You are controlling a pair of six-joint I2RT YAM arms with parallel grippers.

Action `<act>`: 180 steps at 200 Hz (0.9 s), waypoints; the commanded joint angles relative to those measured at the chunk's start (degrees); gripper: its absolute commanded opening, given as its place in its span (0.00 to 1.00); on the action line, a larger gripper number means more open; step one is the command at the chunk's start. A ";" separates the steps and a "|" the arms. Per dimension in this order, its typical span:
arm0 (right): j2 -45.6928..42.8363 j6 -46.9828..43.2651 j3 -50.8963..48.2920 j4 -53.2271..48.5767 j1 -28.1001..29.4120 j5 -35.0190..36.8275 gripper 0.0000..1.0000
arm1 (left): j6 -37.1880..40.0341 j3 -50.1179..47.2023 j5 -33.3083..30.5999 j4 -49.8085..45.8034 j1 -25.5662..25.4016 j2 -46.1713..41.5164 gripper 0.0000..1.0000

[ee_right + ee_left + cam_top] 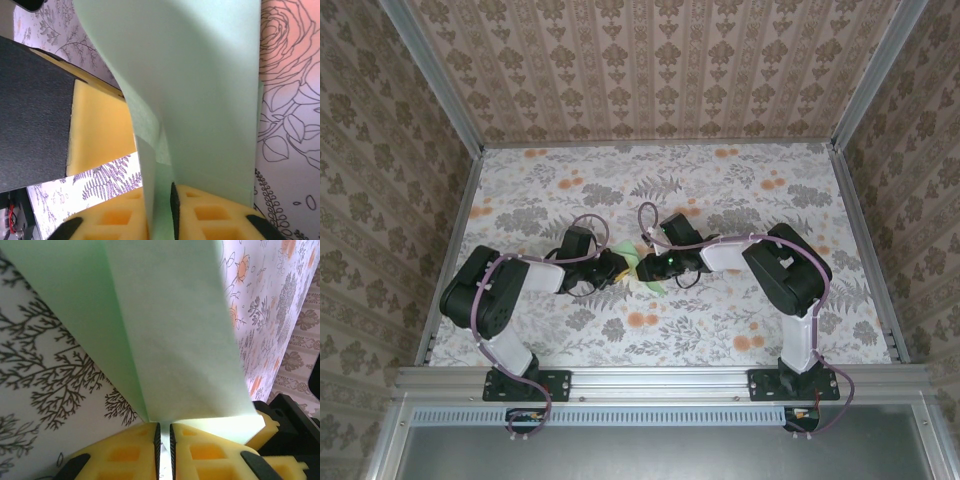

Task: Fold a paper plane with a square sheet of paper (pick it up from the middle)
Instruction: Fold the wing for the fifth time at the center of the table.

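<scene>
1. Top external view: mid-table, the left gripper (pixel 623 268) and right gripper (pixel 646 267) meet at the folded green paper sheet (pixel 653 282), with open tablecloth (pixel 720 190) all round.
2. Neither pinches its edge yet.

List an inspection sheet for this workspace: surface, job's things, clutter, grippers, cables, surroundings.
Surface: floral tablecloth, lying flat.
Job's things: green paper sheet, creased, between the two grippers at mid-table.
Clutter: nothing seen.
Grippers: left gripper slightly open at the paper sheet; right gripper closing on it.
Cables: purple cables run along both arms, looping near the wrists.
Surroundings: patterned walls on three sides; metal frame rail at the near edge.
</scene>
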 commanded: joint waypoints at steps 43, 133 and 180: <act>-0.91 4.63 -0.25 2.58 -0.22 -5.16 0.11 | 1.44 -1.18 -0.07 3.26 -0.18 -2.54 0.13; 1.35 9.57 0.68 3.42 -0.74 -9.74 0.10 | 2.03 -2.93 -0.57 7.45 -0.08 -2.93 0.13; 2.30 7.68 1.48 0.70 -0.75 -9.18 0.11 | 2.61 -2.92 -1.24 7.60 -0.09 -1.83 0.13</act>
